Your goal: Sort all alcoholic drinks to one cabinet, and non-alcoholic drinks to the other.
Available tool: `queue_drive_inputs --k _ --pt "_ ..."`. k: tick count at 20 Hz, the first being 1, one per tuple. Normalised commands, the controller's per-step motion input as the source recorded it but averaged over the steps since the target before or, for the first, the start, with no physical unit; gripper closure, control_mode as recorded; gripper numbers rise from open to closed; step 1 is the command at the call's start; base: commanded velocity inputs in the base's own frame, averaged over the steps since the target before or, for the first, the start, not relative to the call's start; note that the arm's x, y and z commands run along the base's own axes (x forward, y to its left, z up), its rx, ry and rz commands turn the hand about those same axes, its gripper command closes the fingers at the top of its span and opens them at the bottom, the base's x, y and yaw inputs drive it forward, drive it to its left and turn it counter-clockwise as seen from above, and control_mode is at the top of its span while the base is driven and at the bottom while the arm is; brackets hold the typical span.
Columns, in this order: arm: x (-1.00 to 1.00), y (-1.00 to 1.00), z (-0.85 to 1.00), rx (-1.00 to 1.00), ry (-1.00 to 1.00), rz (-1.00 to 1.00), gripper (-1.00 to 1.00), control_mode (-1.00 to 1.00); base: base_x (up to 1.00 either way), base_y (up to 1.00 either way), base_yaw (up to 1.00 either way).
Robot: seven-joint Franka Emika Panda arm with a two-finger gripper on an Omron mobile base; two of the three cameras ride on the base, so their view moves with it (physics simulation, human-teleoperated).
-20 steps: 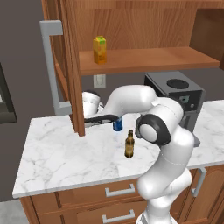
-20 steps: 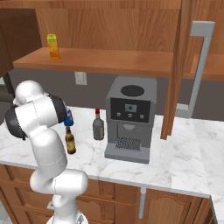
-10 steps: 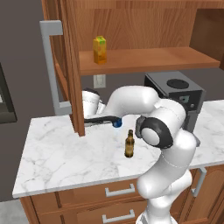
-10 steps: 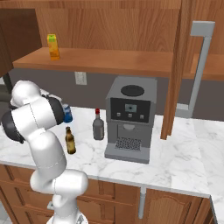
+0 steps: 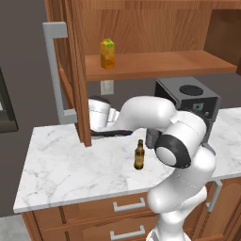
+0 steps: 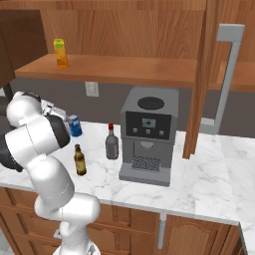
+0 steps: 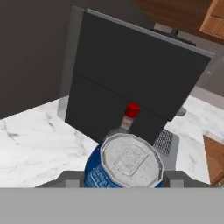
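Observation:
The blue soda can sits between the two fingers of my gripper, which is shut on it. From the right base view the can is held at the back of the counter, beside the hand. The squat grey bottle with a red cap stands right of it, and its cap pokes up just behind the can. The brown beer bottle stands upright near the counter's front, close to my arm. The yellow-orange juice carton rests on the open cabinet's shelf.
A dark coffee machine stands on the marble counter right of the bottles. An open cabinet door with a grey handle hangs down at the left; another open door hangs at the right.
The gripper has lifted the blue can up off the counter; in the left base view it has slipped out of sight behind my arm. The bottles and carton stayed put.

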Motion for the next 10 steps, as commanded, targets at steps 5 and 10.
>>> queue_drive_inputs --k 5,10 --pt "0.00 -0.11 0.00 0.00 0.05 0.21 1.00 -1.00 0.00 0.00 0.00" --pt "0.00 -0.06 0.06 0.02 0.07 0.22 1.00 -1.00 0.00 0.00 0.00"
